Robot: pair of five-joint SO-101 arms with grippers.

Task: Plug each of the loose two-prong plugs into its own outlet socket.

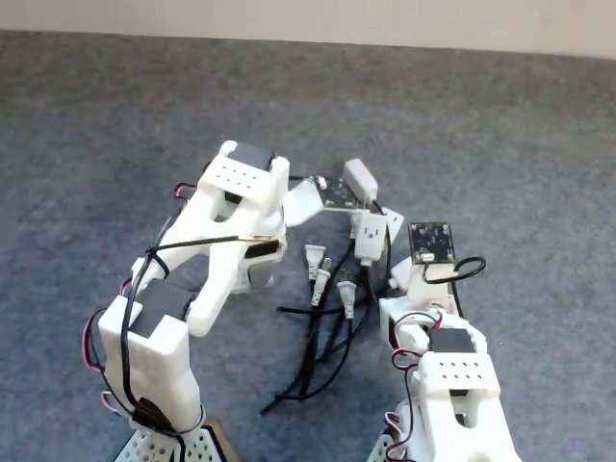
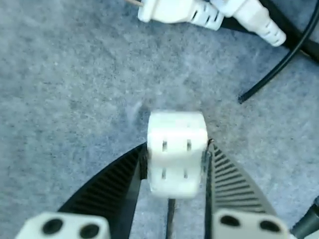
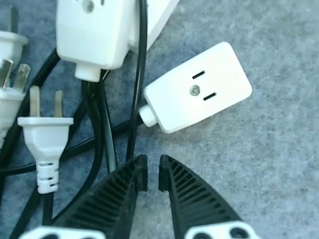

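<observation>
left wrist view: a socket being let go, plugs waiting near the middle of the tabletop [image 2: 60, 74]
the left gripper [image 2: 175, 149] lets go of a white outlet socket [image 2: 177, 134], slots facing out. two loose plugs [image 2: 174, 11] lie just beyond it. the right gripper [image 3: 152, 165] hangs empty, its claw nearly closed, near a second socket [image 3: 199, 92] and a two-prong plug [image 3: 46, 137] among black cords [image 3: 99, 114], likely its next pick.
</observation>
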